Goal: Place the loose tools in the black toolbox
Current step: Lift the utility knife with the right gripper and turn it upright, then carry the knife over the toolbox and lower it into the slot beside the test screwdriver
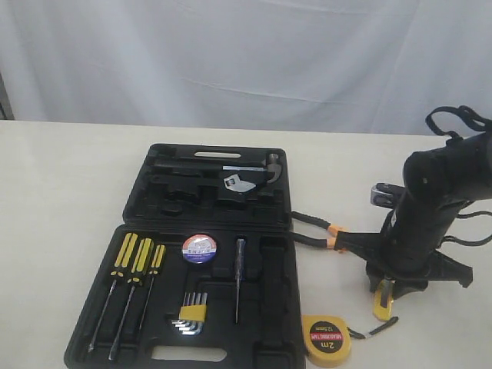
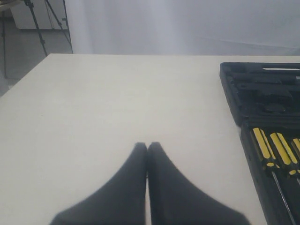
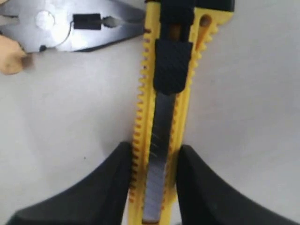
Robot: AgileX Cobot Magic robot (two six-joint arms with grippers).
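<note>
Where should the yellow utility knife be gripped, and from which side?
Grip the utility knife across its narrow body, clear of the black slider, from straight above: it lies flat on the table, and its two long edges offer parallel faces.

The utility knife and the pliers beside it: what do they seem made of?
The utility knife: likely yellow plastic body, matte with moulded notches; dull grey metal blade. The pliers: glossy grey metal head, probably steel, judging by its glare.
</note>
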